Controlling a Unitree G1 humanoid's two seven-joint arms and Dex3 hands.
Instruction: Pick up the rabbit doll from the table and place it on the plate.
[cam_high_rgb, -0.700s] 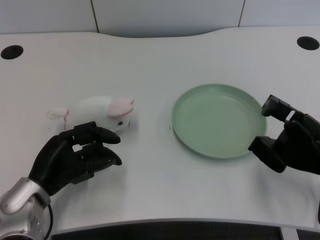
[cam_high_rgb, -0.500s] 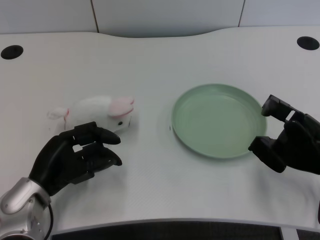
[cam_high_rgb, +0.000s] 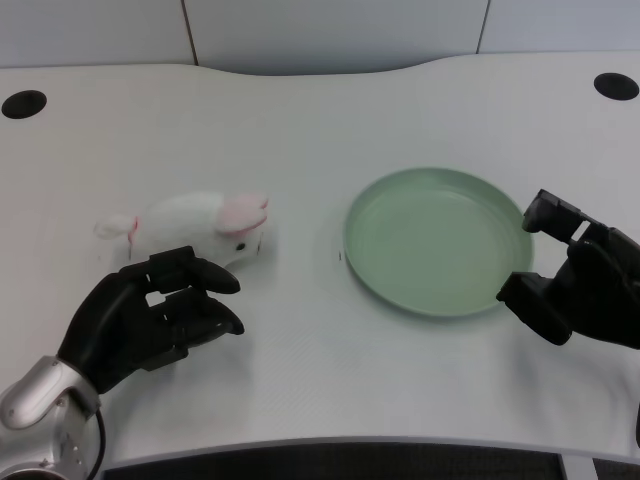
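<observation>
A white rabbit doll (cam_high_rgb: 195, 225) with pink ears lies on its side on the white table, left of centre, head toward the right. A pale green plate (cam_high_rgb: 436, 240) sits right of centre with nothing on it. My left hand (cam_high_rgb: 150, 318) hovers just in front of the doll, fingers curled inward and holding nothing; its fingertips (cam_high_rgb: 215, 278) reach close to the doll's near side and hide a little of it. My right hand (cam_high_rgb: 580, 285) hovers at the plate's right rim.
The table's front edge (cam_high_rgb: 330, 448) runs along the bottom. Two dark cable holes sit at the back left corner (cam_high_rgb: 23, 103) and the back right corner (cam_high_rgb: 615, 85). A grey wall stands behind the table.
Almost nothing differs; my left hand has drifted very slightly down and left. The doll and plate stay put.
</observation>
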